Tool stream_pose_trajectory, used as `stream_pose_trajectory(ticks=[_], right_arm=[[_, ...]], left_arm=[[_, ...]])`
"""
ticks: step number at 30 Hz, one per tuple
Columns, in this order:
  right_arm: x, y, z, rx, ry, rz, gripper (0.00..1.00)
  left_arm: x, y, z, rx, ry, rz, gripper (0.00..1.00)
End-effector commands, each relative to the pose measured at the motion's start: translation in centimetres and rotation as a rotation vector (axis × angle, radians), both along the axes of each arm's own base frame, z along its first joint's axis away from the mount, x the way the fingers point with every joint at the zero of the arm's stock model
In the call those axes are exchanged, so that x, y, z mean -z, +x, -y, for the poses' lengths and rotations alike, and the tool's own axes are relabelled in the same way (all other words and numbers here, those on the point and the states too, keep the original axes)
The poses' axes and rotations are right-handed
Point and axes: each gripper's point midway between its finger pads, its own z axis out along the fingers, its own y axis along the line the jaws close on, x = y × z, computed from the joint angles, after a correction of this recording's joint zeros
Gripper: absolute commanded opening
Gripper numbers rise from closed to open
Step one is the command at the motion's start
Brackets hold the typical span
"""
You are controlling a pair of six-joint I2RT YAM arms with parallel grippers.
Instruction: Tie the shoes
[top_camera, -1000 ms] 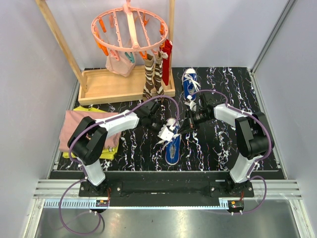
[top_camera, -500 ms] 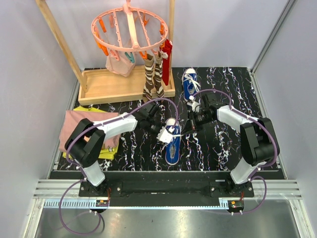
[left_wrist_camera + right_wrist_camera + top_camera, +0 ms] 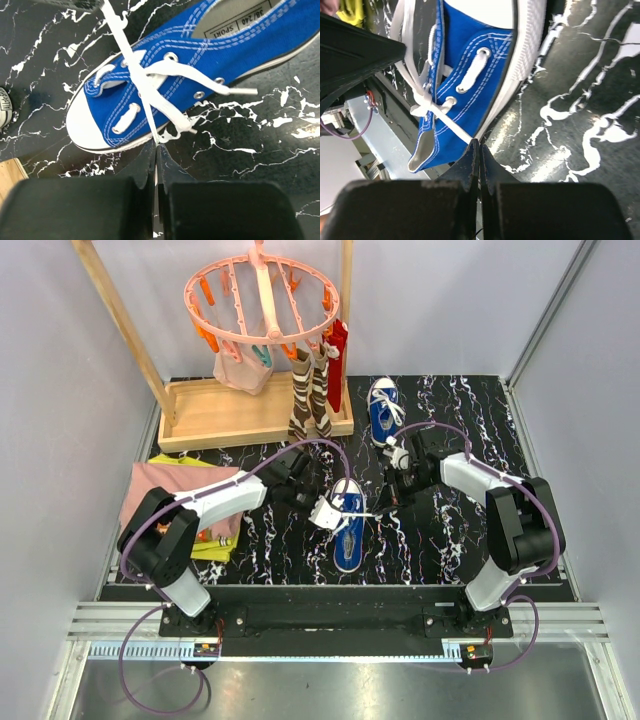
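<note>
One blue sneaker (image 3: 348, 537) lies mid-table, toe pointing away from the arms. Its white lace (image 3: 362, 512) is stretched sideways between both grippers. My left gripper (image 3: 328, 512) is at the shoe's left side, shut on one lace strand. In the left wrist view the strand (image 3: 134, 70) runs over the shoe (image 3: 150, 100) into the shut tips (image 3: 156, 146). My right gripper (image 3: 386, 501) is at the shoe's right side, shut on the other strand (image 3: 451, 126) beside the shoe (image 3: 470, 95); its tips (image 3: 479, 142) are shut. The second sneaker (image 3: 383, 412) lies further back.
A wooden rack (image 3: 230, 412) stands at the back left with a pink round peg hanger (image 3: 262, 295) and hanging socks (image 3: 312, 390). Folded pink and yellow cloths (image 3: 170, 502) lie at the left. The mat (image 3: 440, 540) is black marble-patterned.
The grippers have drawn apart, left one to the left and right one to the right. The lace between them is now pulled taut across the shoe.
</note>
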Motion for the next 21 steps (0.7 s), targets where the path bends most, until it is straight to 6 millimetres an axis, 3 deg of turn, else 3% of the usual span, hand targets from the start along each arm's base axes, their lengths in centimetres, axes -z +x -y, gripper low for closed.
stream_pose_trajectory(ticks=[1,12,21], right_arm=[[-0.3,1.0,1.8,0.035,-0.075,0.052,0.00],[0.8,1.7,2.5,0.048,-0.126,0.034,0.00],[-1.3,1.8,-0.4,-0.012,0.030,0.010,0.00]], left_arm=[[-0.2,0.5,-1.0,-0.014,0.017,0.036,0.00],[1.0,0.5,-1.8,-0.022,0.046,0.017,0.00],[0.6,0.6,-1.0,-0.031,0.028,-0.011,0.03]])
